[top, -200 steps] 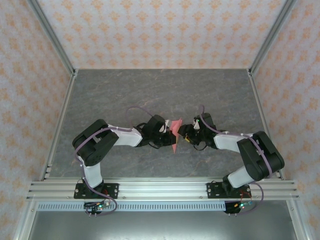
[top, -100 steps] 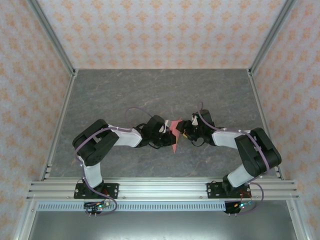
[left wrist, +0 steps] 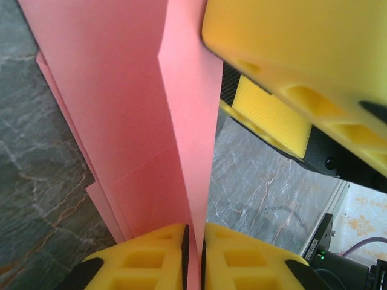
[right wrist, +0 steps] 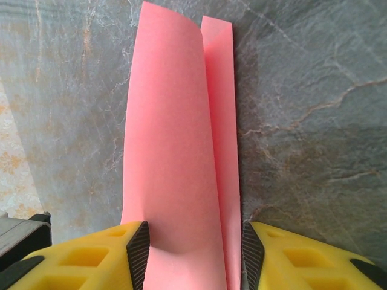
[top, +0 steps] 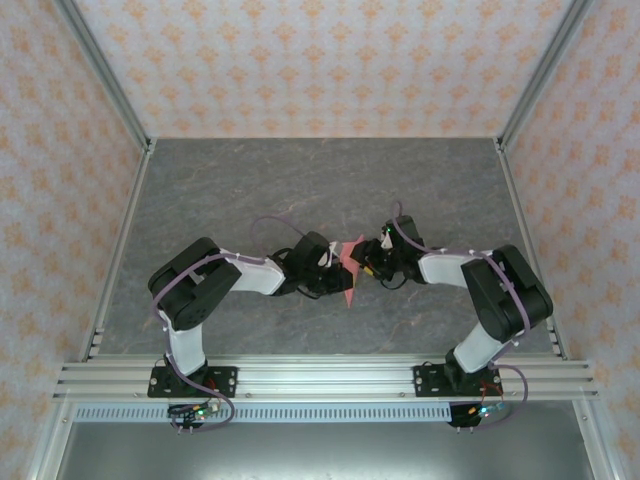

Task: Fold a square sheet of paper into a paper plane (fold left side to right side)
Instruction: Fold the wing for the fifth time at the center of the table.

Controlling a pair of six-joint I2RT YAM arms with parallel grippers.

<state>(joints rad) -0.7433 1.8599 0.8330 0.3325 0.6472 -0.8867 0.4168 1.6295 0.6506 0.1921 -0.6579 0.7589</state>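
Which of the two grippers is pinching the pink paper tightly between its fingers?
The left gripper; the right gripper stands wide open around the paper.

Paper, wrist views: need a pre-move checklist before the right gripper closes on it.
1. Hold by left gripper on paper: ok, the sheet is pinched between its fingers.
2. Opening of right gripper: ok, jaws stand apart.
3. Paper inside the right jaws: ok, the folded strip runs between the pads.
4. Layers flush: not ok, the edges are offset at the far end in the right wrist view.
5. Clearance from table: cannot tell.
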